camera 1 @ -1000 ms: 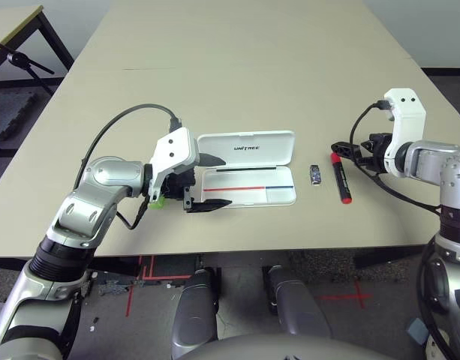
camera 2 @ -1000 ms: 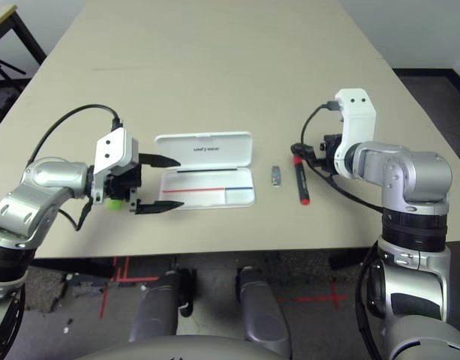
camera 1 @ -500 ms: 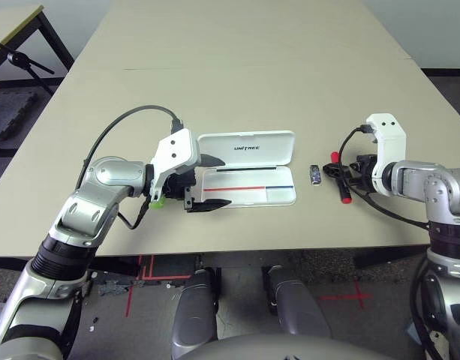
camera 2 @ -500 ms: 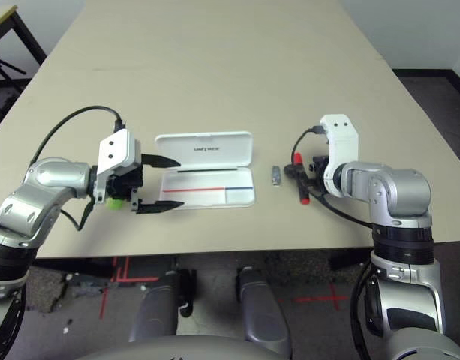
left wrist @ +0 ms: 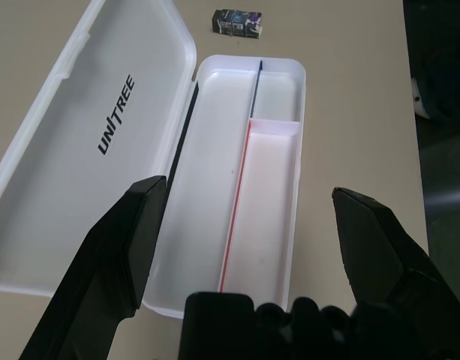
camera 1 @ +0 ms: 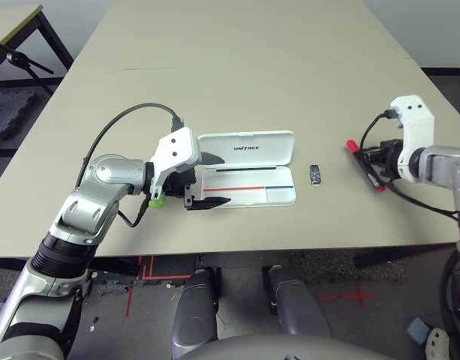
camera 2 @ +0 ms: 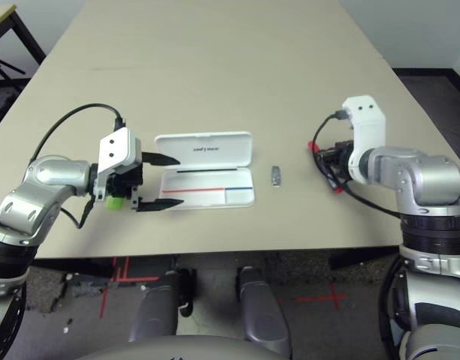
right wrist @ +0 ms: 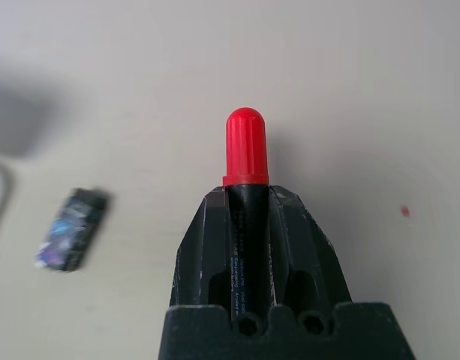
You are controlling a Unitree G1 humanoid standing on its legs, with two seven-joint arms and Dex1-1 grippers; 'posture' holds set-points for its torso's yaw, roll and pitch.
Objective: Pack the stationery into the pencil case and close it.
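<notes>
Left end effector [camera 1: 203, 180]: fingers wide apart, grasping nothing, at the left end of the pencil case [camera 1: 248, 178], green highlighter [camera 1: 156, 199] just behind it.
Pencil case: open on the bench [camera 1: 237, 67], tray empty.
Dark block [camera 1: 315, 174]: right of the case.
Right end effector [right wrist: 247, 225]: clenched on the red marker [right wrist: 245, 165], above the bench.

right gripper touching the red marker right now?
Touching. The right wrist view shows the right gripper with both black fingers pressed against the red marker, no gap on either side.
</notes>
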